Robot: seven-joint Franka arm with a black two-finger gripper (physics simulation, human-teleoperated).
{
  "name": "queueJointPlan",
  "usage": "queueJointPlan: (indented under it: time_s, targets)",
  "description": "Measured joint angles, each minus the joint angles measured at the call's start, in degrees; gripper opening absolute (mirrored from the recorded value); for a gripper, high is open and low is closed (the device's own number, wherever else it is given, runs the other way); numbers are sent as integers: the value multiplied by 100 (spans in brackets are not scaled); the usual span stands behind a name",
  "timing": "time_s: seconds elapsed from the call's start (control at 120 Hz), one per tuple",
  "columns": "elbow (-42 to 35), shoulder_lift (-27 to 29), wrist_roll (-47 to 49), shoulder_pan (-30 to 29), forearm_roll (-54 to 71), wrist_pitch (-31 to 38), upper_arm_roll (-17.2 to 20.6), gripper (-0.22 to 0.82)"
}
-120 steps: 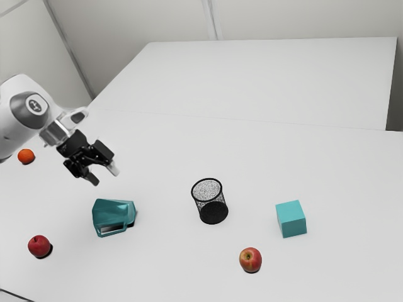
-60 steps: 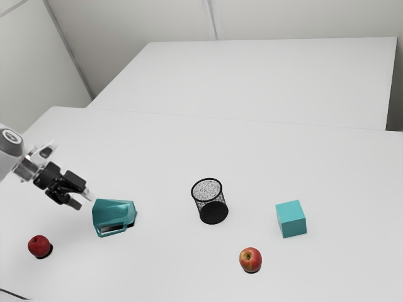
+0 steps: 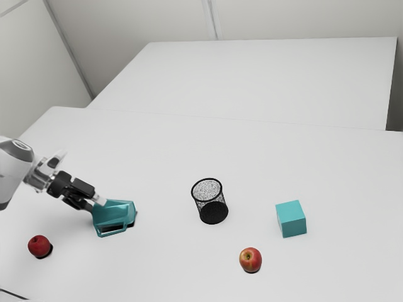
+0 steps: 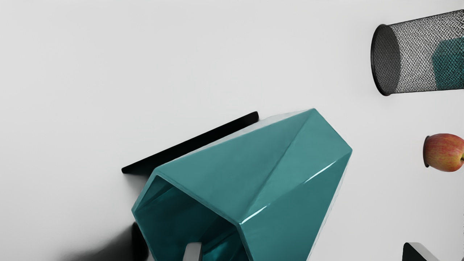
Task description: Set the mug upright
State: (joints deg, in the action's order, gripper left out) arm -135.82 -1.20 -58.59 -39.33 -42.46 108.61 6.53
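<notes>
No lettering can be read here (nor a single number).

Teal faceted mug (image 4: pixel 246 177) on side on table (image 3: pixel 164 264).

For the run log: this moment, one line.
mug on its side | gripper open | one fingertip at mug's mouth | upright: not yet

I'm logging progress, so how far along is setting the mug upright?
The approach looks nearly done: the gripper is at the mouth of the mug. In hand, it seems, is lining up a grasp, fingers open astride the wall. Left: gripping and righting the mug, which lies on its side.
</notes>
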Motion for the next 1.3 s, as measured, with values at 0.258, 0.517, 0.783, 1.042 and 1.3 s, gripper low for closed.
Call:
queueJointPlan:
  time_s: [0.258,0.517,0.783,1.042,1.3]
  targets:
    - [-7,-205,-420,-2,-330,-62,39,54]
    - [1,-261,-710,0,-455,-227,49,17]
    - [1,-212,-965,13,-463,-361,64,-7]
    - [1,82,-1165,-74,-450,-378,265,-15]
    - [139,516,-1050,-101,97,196,1167,-15]
